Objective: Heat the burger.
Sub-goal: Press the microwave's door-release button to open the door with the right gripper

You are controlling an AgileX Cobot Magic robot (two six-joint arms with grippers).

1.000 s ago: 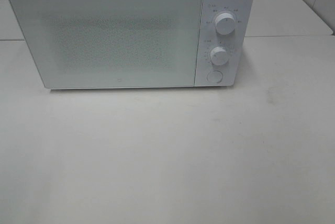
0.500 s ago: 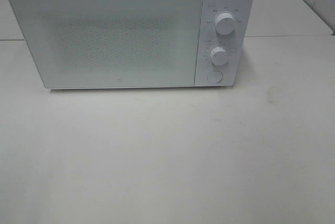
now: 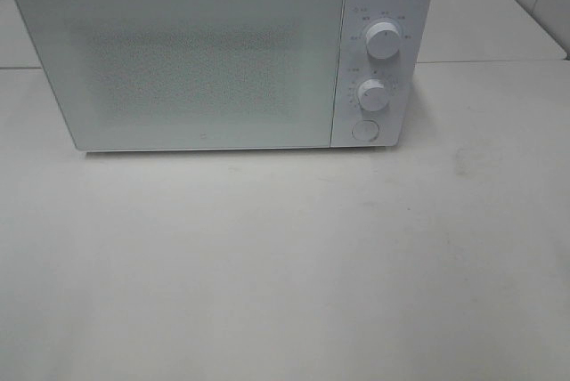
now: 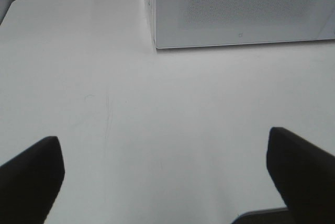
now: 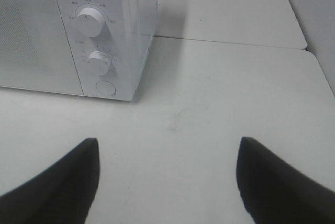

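- Nothing has shifted in the last second: the boxy white microwave oven [image 3: 205, 60] at the far edge of the pale desk [image 3: 285, 265] stays shut.
- The burger shows in no view; whether it is inside, I cannot tell.
- Left pincer [image 4: 162, 140] gapes wide and right pincer [image 5: 167, 141] fairly wide, both empty above bare desk.

Markings round the microwave [image 3: 205, 60] dials [image 3: 384, 40] (tiny) are unreadable.
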